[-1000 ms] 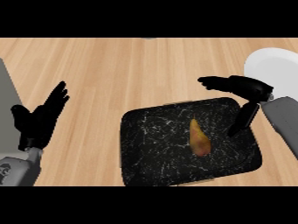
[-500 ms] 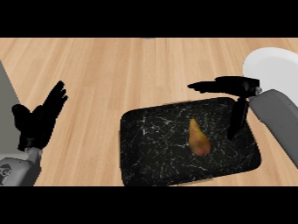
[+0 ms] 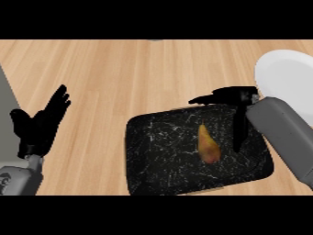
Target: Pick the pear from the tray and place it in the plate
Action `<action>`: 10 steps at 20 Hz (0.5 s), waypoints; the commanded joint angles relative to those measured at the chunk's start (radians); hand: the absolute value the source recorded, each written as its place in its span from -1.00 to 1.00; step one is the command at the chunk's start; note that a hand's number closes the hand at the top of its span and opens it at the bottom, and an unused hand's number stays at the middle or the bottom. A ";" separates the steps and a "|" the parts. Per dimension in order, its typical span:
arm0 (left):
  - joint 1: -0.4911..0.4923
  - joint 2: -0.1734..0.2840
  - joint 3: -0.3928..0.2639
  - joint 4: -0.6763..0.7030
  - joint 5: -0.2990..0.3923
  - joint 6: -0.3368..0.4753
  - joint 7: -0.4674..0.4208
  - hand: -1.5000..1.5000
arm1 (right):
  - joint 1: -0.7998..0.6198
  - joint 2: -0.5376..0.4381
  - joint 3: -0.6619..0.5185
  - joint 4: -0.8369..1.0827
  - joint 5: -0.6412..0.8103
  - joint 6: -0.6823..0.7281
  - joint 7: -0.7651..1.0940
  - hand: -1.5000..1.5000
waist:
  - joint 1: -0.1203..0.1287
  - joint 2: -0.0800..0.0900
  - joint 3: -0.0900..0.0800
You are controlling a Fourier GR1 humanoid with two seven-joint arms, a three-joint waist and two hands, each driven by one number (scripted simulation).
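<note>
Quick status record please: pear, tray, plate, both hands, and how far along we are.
pear: lying in the tray, not held
tray: dark marbled, on the wooden counter
plate: white, at the right edge, nothing seen on it
right hand: open, over the tray's far edge, thumb hanging toward the pear, not touching it
left hand: open, resting at the left, fingers up
progress: pear not yet grasped

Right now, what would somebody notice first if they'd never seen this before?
Probably the yellow-orange pear, lying alone in the middle of the dark marbled tray on the wooden counter. Next, the right hand poised over the tray's far right corner, one finger pointing down beside the pear, with the white plate just beyond it. The left hand rests open at the left.
</note>
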 commanded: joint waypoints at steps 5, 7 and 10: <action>-0.032 0.009 0.075 0.049 -0.019 -0.062 0.004 0.00 | 0.031 0.044 0.001 0.030 0.126 0.023 -0.032 -1.00 | -0.003 0.003 -0.002; -0.003 -0.009 0.066 -0.011 -0.044 -0.053 0.031 0.00 | -0.001 0.073 -0.043 0.008 0.134 0.054 0.024 -1.00 | -0.003 0.002 -0.002; -0.045 -0.044 0.074 0.070 -0.058 -0.066 -0.016 0.00 | -0.005 0.129 -0.034 0.072 0.190 0.000 0.014 -1.00 | -0.003 0.004 -0.002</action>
